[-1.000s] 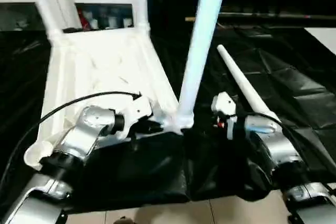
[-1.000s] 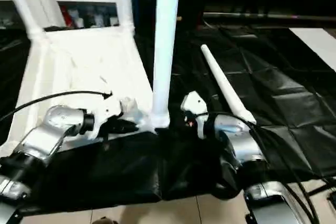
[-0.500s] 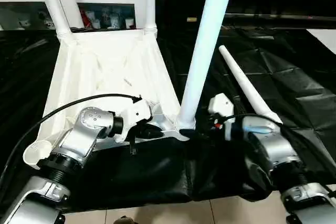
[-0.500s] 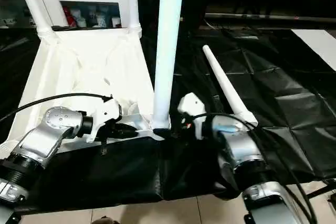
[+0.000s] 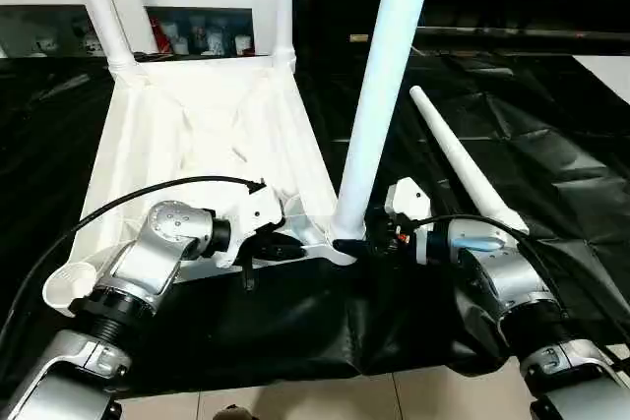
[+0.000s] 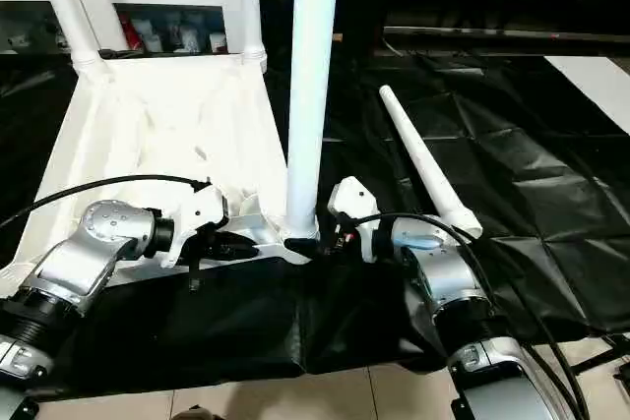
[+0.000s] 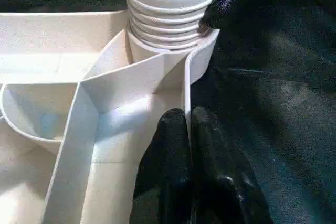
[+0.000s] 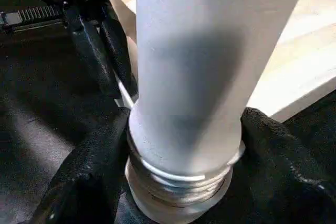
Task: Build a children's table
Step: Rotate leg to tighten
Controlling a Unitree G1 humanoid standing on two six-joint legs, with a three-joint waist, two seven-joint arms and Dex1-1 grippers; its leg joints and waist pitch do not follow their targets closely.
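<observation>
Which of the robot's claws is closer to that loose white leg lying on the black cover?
The right claw. It sits around the base of the standing leg, just beside the loose leg. The left claw pinches the white tabletop's rim, farther over.

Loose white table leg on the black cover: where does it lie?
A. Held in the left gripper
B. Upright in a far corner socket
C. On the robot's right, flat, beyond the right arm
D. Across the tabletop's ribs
C: the loose leg lies flat on the black cover, to the right of the tabletop and beyond the right arm.
</observation>
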